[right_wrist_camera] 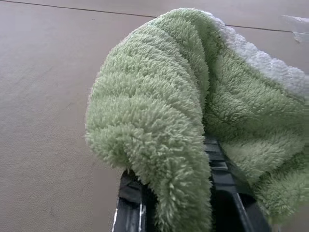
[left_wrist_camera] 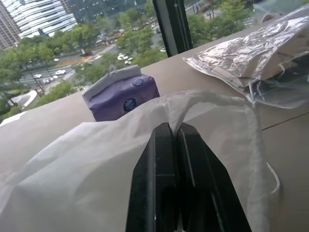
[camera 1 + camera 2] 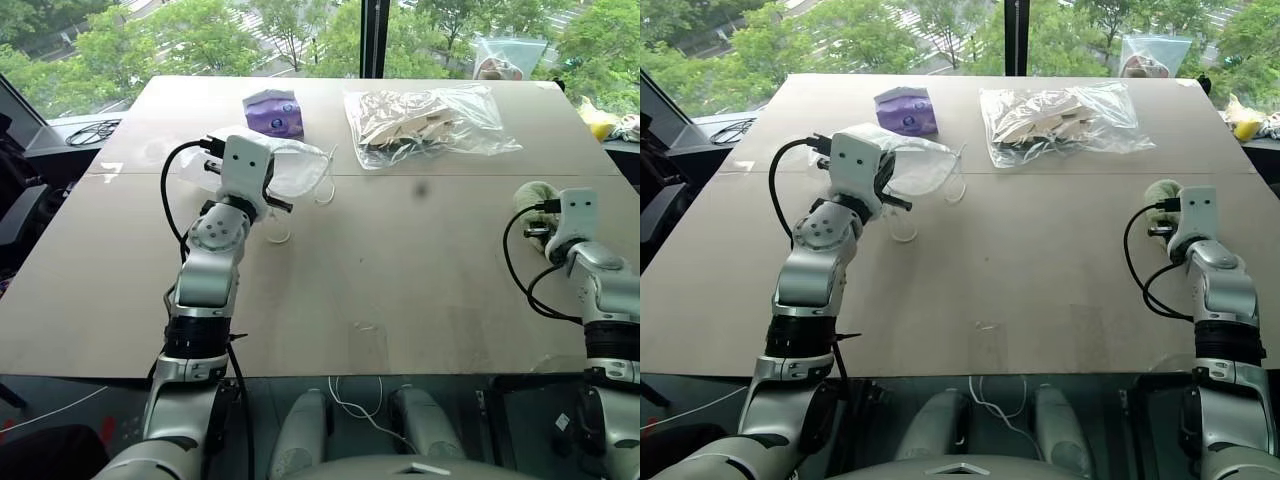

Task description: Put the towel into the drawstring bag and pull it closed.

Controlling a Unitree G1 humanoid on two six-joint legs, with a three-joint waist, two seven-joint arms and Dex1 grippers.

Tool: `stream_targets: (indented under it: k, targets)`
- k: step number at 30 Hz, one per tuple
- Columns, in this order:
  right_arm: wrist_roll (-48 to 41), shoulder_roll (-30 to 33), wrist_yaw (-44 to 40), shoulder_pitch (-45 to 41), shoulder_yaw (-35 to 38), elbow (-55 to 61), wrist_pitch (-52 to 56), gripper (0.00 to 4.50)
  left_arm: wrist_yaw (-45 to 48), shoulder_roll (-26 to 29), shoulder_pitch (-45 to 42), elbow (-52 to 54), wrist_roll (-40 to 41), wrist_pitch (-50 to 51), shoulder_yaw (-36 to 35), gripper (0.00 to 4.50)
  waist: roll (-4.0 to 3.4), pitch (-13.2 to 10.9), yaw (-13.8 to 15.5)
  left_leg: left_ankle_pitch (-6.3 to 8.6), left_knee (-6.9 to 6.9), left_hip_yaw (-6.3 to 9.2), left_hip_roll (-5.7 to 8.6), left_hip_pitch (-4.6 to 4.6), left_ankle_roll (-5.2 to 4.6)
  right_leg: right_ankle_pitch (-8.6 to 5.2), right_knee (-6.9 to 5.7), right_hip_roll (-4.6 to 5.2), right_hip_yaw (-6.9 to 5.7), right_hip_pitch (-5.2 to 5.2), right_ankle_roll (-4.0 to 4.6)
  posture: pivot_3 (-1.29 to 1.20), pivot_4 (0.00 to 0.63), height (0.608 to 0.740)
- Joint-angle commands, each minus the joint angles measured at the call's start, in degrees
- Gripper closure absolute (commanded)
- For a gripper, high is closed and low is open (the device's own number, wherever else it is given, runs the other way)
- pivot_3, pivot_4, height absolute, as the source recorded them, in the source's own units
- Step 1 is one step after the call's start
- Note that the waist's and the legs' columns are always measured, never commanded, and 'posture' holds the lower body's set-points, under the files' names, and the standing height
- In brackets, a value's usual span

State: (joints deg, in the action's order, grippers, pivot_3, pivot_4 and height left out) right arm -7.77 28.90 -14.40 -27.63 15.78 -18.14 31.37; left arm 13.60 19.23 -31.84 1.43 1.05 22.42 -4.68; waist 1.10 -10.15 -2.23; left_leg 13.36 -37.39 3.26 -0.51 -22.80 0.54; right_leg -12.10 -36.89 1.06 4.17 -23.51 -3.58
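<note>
Right wrist view: right tool pinches towel w/ folds bunched, over bench. Left tool clamps drawstring bag fabric; risk: mouth collapsed, towel snags at rim.

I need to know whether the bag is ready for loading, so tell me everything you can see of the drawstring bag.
The drawstring bag is a thin, white, half-see-through fabric sack, crumpled and lying on the table just in front of the purple tissue box. Thin white cords loop loose beside it. The left gripper has its black fingers shut on a gathered fold of the fabric, lifting it into a ridge. Whether its mouth is open cannot be told.
</note>
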Motion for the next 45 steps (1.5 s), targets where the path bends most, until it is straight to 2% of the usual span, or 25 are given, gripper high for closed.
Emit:
stream_targets:
  k: [1, 5, 8, 11, 15, 21, 27, 32, 40, 45]
  targets:
    - [-3.0, -0.8, -0.2, -0.9, 2.5, 3.3, -1.6, 4.47, 3.3, -1.2, -2.4, 1.1, 7.3, 1.8, -3.7, 4.5, 0.0, 0.0, -0.1, 0.0, 0.0, 0.0, 0.0, 0.0, 0.0, 0.0, 0.0, 0.0, 0.0, 0.0, -0.01, 0.0, 0.15, 0.74]
    - [-7.3, -2.8, -1.9, -1.1, 2.6, 14.1, -0.9, 4.47, 3.6, -4.7, -5.9, 1.7, 18.9, 10.0, -10.4, 4.5, -0.04, 0.0, -0.4, 0.0, 0.0, -0.02, -0.02, -0.05, 0.0, -0.06, -0.03, -0.02, 0.01, -0.09, -0.11, 0.0, 0.15, 0.74]
    - [-8.1, -3.5, -2.0, -1.7, -0.7, 24.4, 1.0, 4.47, 4.5, -4.5, -7.6, 1.9, 24.1, 15.7, -12.3, 4.5, -0.05, 0.0, -0.4, 0.0, 0.05, 0.03, -0.03, -0.08, 0.0, -0.09, -0.07, -0.06, 0.0, -0.15, -0.17, 0.0, 0.15, 0.74]
    - [-4.6, -1.2, -6.0, -0.2, -11.1, 36.2, 0.7, 4.47, 5.7, -3.2, -9.3, 0.6, 27.5, 19.9, -12.7, 4.5, -0.05, 0.0, -0.4, 0.0, 0.16, 0.07, -0.05, -0.08, 0.01, -0.1, -0.06, -0.08, -0.01, -0.2, -0.15, 0.0, 0.15, 0.74]
    - [0.1, -3.9, -5.9, 1.2, -23.3, 46.3, -2.6, 4.47, 7.4, -2.4, -11.1, -1.6, 31.7, 24.6, -13.2, 4.5, -0.05, 0.0, -0.3, 0.01, 0.2, 0.14, -0.04, -0.1, 0.01, -0.13, -0.05, -0.08, -0.09, -0.21, -0.18, 0.0, 0.15, 0.74]
    - [13.6, -3.4, -5.2, 0.8, -36.1, 42.8, -10.2, 4.47, 6.7, -3.7, -10.8, -0.6, 36.3, 30.0, -13.3, 4.5, -0.01, 0.0, 0.2, -0.01, 0.04, 0.13, 0.03, -0.17, 0.03, -0.13, 0.0, 0.02, -0.09, -0.2, -0.2, 0.0, 0.15, 0.74]
    - [19.7, -2.8, -10.2, 0.5, -41.8, 38.3, -8.7, 4.47, 4.6, -6.1, -10.1, 0.4, 38.1, 31.1, -13.1, 4.5, 0.01, -0.1, 0.0, -0.04, 0.08, 0.17, 0.0, -0.15, 0.09, -0.08, 0.0, -0.01, -0.12, -0.2, -0.1, 0.0, 0.15, 0.74]
    - [15.4, -10.8, -9.8, -0.5, -38.7, 37.2, -2.2, 4.47, 4.1, -7.6, -9.3, 2.1, 40.3, 32.7, -12.6, 4.5, 0.01, -0.1, -0.2, -0.04, 0.17, 0.19, -0.02, -0.14, 0.1, -0.01, 0.0, -0.04, -0.12, -0.22, 0.01, 0.0, 0.15, 0.74]
    - [-0.9, -31.7, -3.4, -3.6, -21.6, 36.3, 13.2, 4.47, 3.5, -8.4, -5.8, 6.1, 43.1, 35.7, -11.0, 4.5, 0.01, -0.1, 0.0, -0.07, 0.16, 0.24, -0.02, -0.15, 0.14, 0.0, -0.02, -0.02, -0.15, -0.21, 0.03, 0.0, 0.15, 0.74]
    - [-8.4, -39.8, 1.8, -6.4, -12.1, 33.3, 17.1, 4.47, 2.6, -9.1, -5.5, 6.9, 44.5, 36.1, -11.1, 4.5, 0.0, -0.1, 0.1, -0.08, 0.17, 0.3, -0.03, -0.15, 0.15, 0.01, -0.03, -0.03, -0.22, -0.21, 0.04, 0.0, 0.15, 0.74]
